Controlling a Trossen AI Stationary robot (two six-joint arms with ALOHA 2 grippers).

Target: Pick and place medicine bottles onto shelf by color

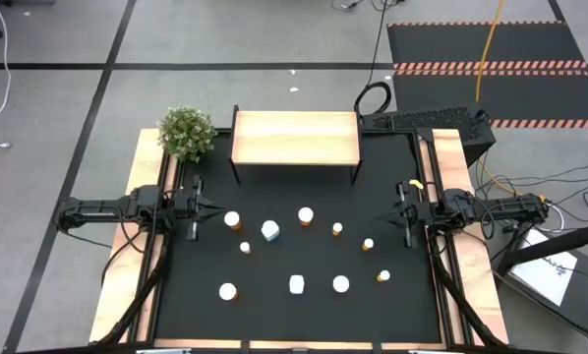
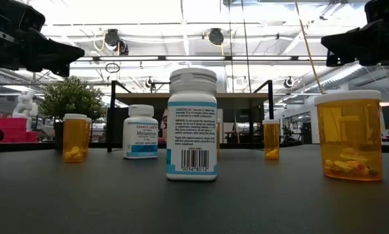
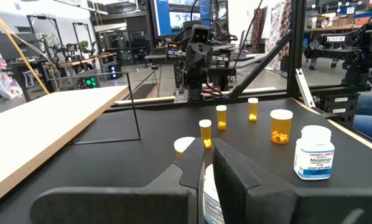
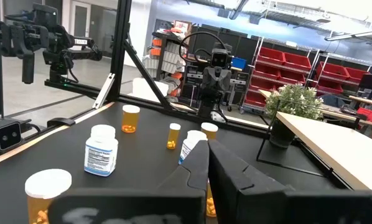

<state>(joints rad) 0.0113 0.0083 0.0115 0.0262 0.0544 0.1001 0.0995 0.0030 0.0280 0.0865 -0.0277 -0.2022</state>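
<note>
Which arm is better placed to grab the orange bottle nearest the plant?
Left. Its end effector sits just beside that orange bottle, on the plant's side of the mat. The right end effector waits across the mat, with other bottles between.

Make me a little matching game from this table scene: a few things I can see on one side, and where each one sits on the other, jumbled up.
Things:
1. the shelf
2. the potted plant
3. the left gripper
4. the right gripper
5. the medicine bottles

Places:
A. scattered upright on the black mat in front of the shelf
B. at the mat's right edge, pointing inward
C. at the far middle of the mat, nothing on top
D. at the mat's left edge, pointing inward
E. at the far left corner, beside the shelf

Pairs: 1-C, 2-E, 3-D, 4-B, 5-A
</note>
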